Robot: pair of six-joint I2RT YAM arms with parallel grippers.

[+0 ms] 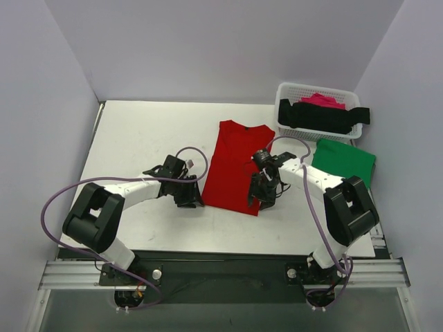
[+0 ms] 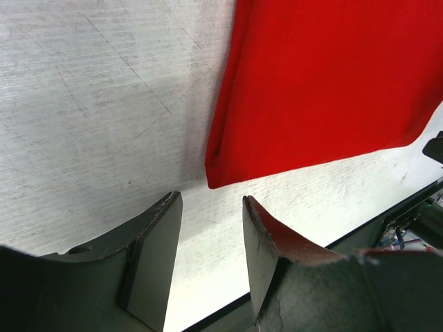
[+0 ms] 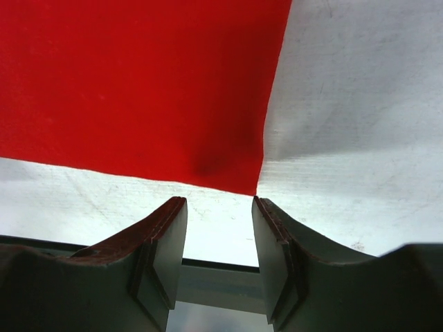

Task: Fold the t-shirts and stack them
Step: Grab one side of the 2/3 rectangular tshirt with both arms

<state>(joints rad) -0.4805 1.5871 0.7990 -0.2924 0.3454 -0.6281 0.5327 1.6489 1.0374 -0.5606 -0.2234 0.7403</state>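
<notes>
At the near side of the table [image 1: 138, 138], the left gripper [image 2: 210, 206] was seen with its jaws parted and nothing between them, poised just short of the near-left hem corner of the red t-shirt [image 1: 235, 162]. The right gripper [image 3: 218, 202] was likewise held apart and empty, with the near-right hem corner lying directly ahead of its fingertips and not yet touched. Each corner was thus faced by its own arm, and neither arm was placed noticeably closer than the other. The red t-shirt was laid flat at the middle of the table as a narrow panel, its long axis running away from the arm bases, hem nearest and collar farthest. The coming move was therefore judged to turn on that axis: with both hem corners taken together, the near edge could be carried straight away from the bases toward the collar, so that the panel would be halved across its length. Farther off to the right, a green t-shirt [image 1: 344, 160] was seen lying folded on the table, well apart from the red one. Beyond it, in the far right corner, a white lattice basket [image 1: 297, 86] was found holding a black t-shirt [image 1: 322, 116], draped over its rim, and a pink t-shirt [image 1: 324, 101] behind.
</notes>
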